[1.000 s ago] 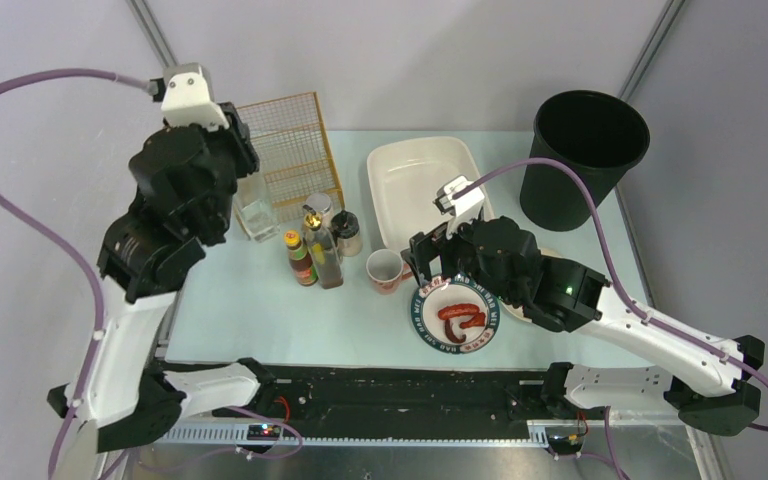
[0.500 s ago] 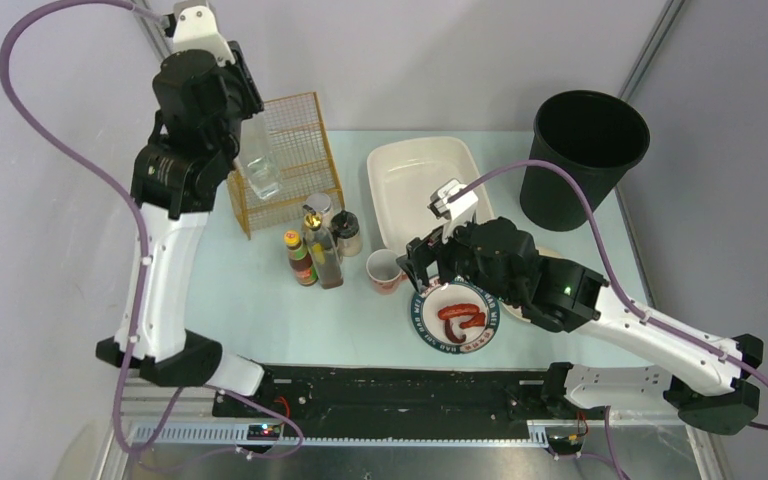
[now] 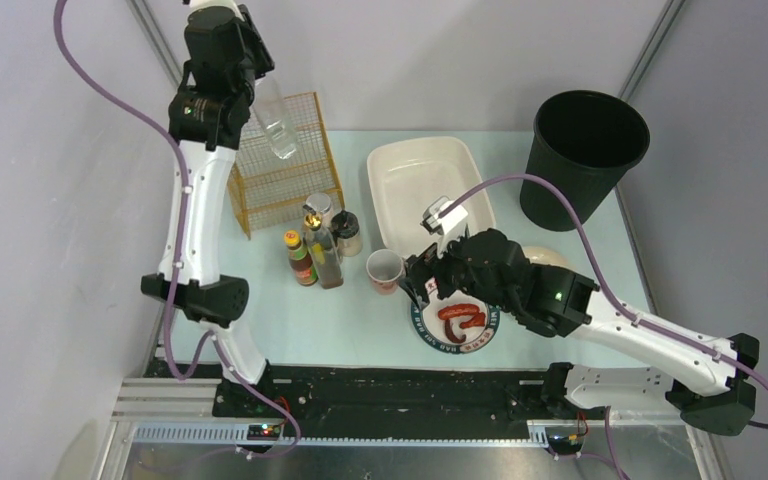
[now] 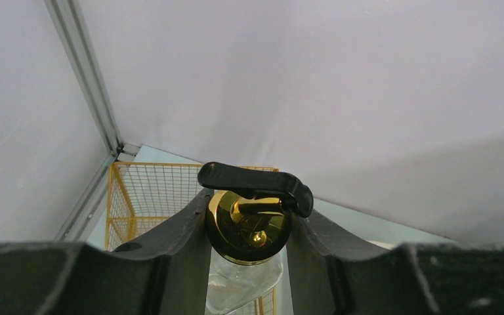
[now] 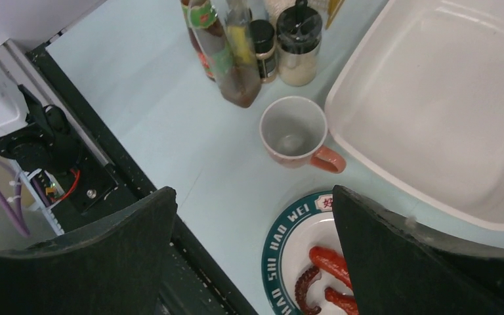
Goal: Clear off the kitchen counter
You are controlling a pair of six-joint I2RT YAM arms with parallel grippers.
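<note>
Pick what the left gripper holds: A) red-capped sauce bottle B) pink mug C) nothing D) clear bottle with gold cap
D: the left gripper is shut on the clear bottle, whose gold cap sits between the fingers, above the yellow wire basket.

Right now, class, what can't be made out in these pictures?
Left wrist: glass bottle, lower body behind fingers and bottom edge.
Top: pale round thing, mostly behind the right arm.
Right wrist: plate cut by bottom edge; sauce bottles by top edge.

The mug, bottles and basin crowd the plate's far side.
</note>
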